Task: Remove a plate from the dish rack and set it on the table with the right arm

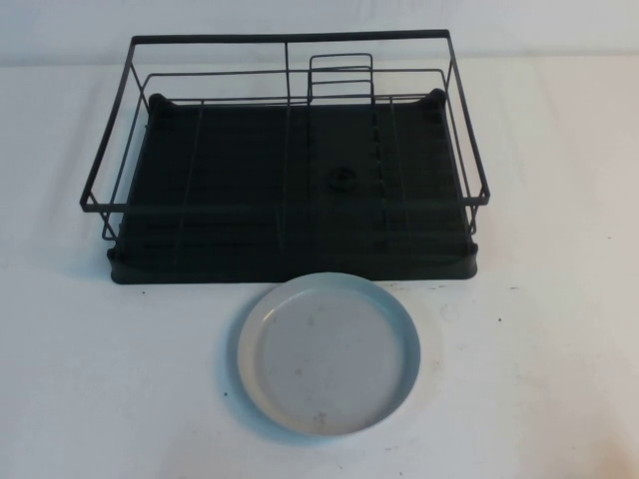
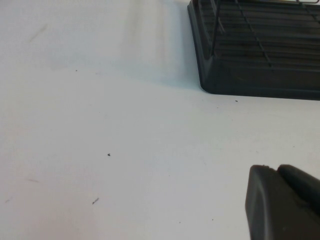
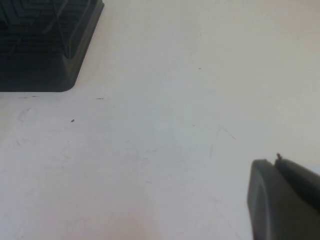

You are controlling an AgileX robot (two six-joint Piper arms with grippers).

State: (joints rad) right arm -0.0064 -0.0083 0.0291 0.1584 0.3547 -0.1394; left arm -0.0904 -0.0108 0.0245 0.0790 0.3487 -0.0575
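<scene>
Lying flat and face up on the worktop (image 1: pixel 559 299), the plate (image 1: pixel 329 354) sits in the lower centre of the high view, just in front of the dish rack (image 1: pixel 290 190), its rim close to the rack's black drip tray but seemingly not touching it. The rack fills the upper middle of that frame and looks empty apart from its small wire holder insert (image 1: pixel 339 78) at the back. Judged from this, the plate is already out and set down.

Neither arm shows in the high view. The left claw (image 2: pixel 282 202) appears only as a dark tip at the lower right of the left wrist view, above bare worktop with a corner of the rack at the upper right. The right claw (image 3: pixel 282 197) shows the same way at the lower right of the right wrist view, the rack's corner at the upper left. Both claws are shut. Neither holds anything visible.

Little remains to go wrong. The likely risk is a careless arm sweep nudging the plate against the tray, or catching the rack's wire frame.
</scene>
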